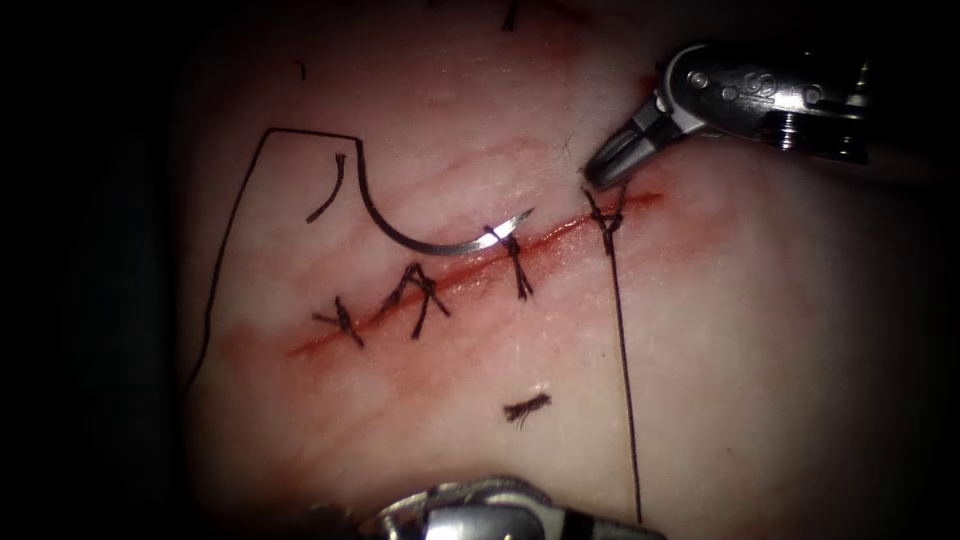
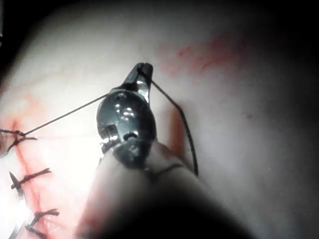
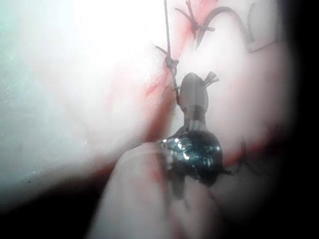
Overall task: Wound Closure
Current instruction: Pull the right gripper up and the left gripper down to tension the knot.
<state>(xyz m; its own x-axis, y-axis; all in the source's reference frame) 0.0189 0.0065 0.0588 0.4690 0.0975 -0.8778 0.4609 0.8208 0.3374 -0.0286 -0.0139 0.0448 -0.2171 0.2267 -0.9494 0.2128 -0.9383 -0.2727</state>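
1. Across the endoscope view the tissue (image 1: 700,330) is lying pale and lit at the middle, with darkness surrounding it; the cut (image 1: 470,265) is running through it as a red line from about 8 o'clock up toward 2 o'clock, and red fluid (image 1: 330,340) is staining its lower end.
2. Four knotted stitches are crossing the cut; the newest stitch (image 1: 607,222), nearest the 2 o'clock end, is sitting just below the right pincer (image 1: 600,172).
3. The right pincer is coming in from 2 o'clock with its jaws clenched; its tip is hovering just above the newest knot, and I cannot tell whether it is gripping a short thread end there.
4. The thread (image 1: 625,380) is running from that knot straight down toward 6 o'clock, where the left tool (image 1: 490,515) is showing at the edge. In the left wrist view the left pincer (image 2: 144,69) is clenched on the thread (image 2: 65,115), which is stretching taut back to the knot.
5. The needle (image 1: 440,240) is lying free on the tissue left of the cut, held by neither tool, its point (image 1: 525,215) resting by the third stitch (image 1: 515,260) at the cut's edge.
6. Cut thread ends (image 1: 527,407) are lying loose on the tissue around 6 o'clock and near 10 o'clock.
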